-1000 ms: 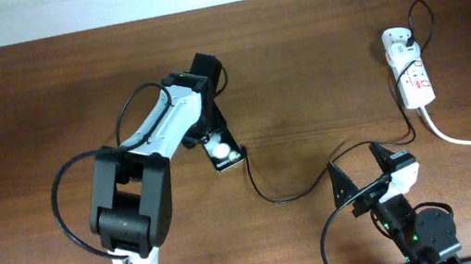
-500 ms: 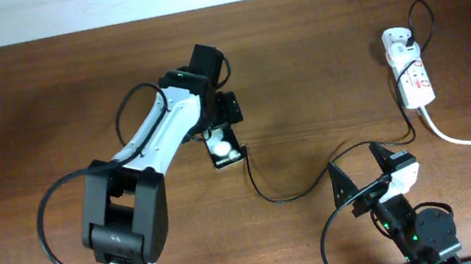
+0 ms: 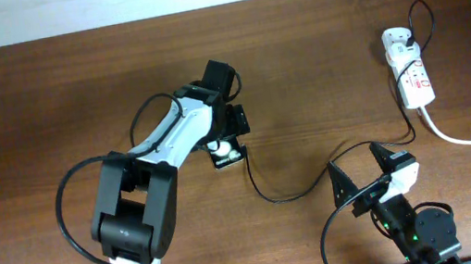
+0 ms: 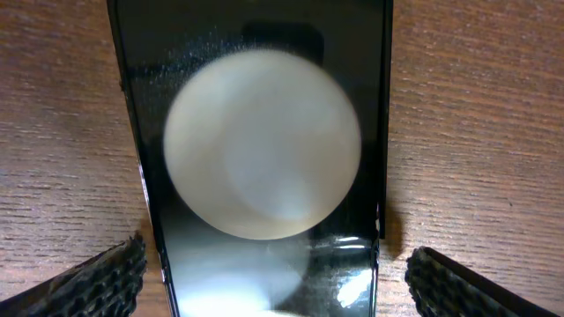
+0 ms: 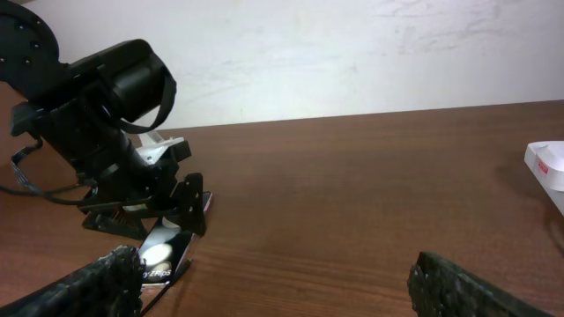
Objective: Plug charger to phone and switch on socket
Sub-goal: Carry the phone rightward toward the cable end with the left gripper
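My left hand (image 4: pixel 282 280) has swung over the phone (image 4: pixel 264 158), fingers wide either side and gripping nothing; phone lies flat on the table (image 3: pixel 26 107), charger (image 3: pixel 285 198) tip at its edge, seating unclear, so I judge the socket (image 3: pixel 411 78) switch not yet reached.

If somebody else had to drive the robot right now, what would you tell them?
Left gripper: open, straddling the phone.
Right gripper: open, empty.
The charger runs from the socket to the phone's edge; whether its tip is seated cannot be told.
Left to do: confirm the plug, then switch on the socket; its switch state is unreadable here.
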Controlling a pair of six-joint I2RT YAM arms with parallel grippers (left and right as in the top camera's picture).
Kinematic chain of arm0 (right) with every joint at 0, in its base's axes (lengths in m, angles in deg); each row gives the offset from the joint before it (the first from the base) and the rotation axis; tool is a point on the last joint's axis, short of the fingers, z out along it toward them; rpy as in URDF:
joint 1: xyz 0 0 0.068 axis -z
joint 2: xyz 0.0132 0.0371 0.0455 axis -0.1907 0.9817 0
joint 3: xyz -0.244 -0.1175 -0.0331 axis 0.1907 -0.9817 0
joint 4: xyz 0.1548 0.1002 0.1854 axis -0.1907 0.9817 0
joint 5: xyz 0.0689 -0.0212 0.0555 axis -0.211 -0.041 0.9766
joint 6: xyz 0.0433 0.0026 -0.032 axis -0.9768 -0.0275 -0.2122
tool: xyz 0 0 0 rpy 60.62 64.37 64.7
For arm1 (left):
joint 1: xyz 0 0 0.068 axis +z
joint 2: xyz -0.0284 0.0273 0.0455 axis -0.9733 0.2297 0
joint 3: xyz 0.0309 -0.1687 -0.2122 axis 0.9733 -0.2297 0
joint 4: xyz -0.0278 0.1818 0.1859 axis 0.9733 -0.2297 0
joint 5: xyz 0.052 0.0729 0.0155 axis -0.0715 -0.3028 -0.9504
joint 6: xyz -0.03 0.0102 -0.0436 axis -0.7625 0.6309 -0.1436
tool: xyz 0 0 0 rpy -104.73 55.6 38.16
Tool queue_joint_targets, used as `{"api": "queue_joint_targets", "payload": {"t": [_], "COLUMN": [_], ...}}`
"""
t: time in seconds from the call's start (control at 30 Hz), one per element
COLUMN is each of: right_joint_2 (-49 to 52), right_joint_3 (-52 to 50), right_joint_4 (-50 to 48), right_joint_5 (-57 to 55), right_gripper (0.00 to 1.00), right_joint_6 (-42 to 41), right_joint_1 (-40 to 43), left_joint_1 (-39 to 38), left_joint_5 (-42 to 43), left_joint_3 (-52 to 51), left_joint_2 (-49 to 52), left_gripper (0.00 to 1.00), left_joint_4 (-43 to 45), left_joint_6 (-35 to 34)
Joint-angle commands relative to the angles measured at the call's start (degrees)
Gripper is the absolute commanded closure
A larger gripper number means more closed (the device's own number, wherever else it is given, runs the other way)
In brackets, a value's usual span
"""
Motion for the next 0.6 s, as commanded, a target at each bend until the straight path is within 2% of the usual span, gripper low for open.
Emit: {"api": "queue_joint_targets", "payload": {"t": [0.0,0.1,0.23,0.3,0.33,0.43,0.57], "right_joint_2": [-0.39,-0.37,-0.39,-0.39,-0.39,-0.39,-0.39], "right_joint_3": [-0.28,-0.28,-0.28,-0.28,-0.28,-0.28,-0.28], "right_joint_4": [0.28,0.28,0.28,0.28,0.28,0.28,0.28], "right_joint_5": [-0.09,-0.09,-0.09,-0.09,-0.09,-0.09,-0.09], "right_gripper": [0.01,0.01,0.01,0.01,0.01,0.01,0.01], "right_joint_6": [-0.44,-0.44,-0.44,-0.44,-0.44,-0.44,-0.44], "right_joint_1": [-0.31,-0.31,-0.31,-0.31,-0.31,-0.31,-0.31], "left_joint_1": [0.15,0.28,1.2,1.18,1.18,1.18,1.18], "left_joint_5": [0.55,0.52,1.88,2.78,3.15,2.89,2.86], "left_joint_3": [-0.55,-0.55,-0.57,-0.55,-0.57,-0.57,-0.55], "left_joint_2": [4.5,4.63,4.98,6.05,6.78,8.11,8.11], "left_gripper": [0.01,0.02,0.15,0.16,0.22,0.29,0.34], "left_joint_4": [0.04,-0.35,-1.46,-1.55,-1.7,-2.75,-2.78], "left_joint_6": [-0.85,-0.85,-1.27,-1.51,-1.51,-1.7,-1.7]}}
